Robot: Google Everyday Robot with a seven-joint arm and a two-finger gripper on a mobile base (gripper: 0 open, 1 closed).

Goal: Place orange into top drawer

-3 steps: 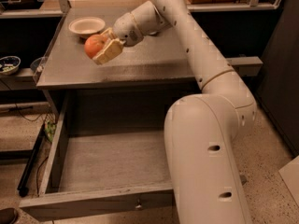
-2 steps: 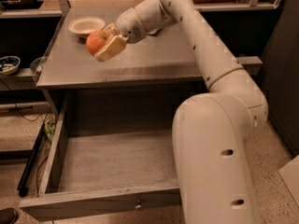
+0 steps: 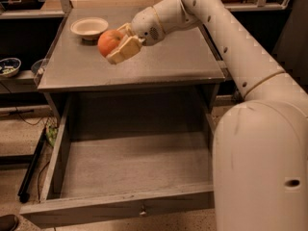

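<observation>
The orange (image 3: 109,41) is a round orange-red fruit held in my gripper (image 3: 118,46), above the grey tabletop (image 3: 144,64) near its left middle. The gripper's cream fingers (image 3: 126,49) are shut on the fruit, one below and in front of it. The white arm reaches in from the right. The top drawer (image 3: 130,165) is pulled fully open below the tabletop, a wide shallow grey box with nothing in it. Its front panel has a small knob (image 3: 142,208) at centre. The orange is behind and above the drawer's opening.
A cream bowl (image 3: 89,27) stands at the tabletop's back left, just behind the orange. A lower shelf at the left holds a small dish (image 3: 8,66). My white base (image 3: 262,167) fills the lower right, beside the drawer's right side. Cables lie on the floor at left.
The arm has carried the orange a little higher and to the right, away from the bowl. The grip on it is unchanged.
</observation>
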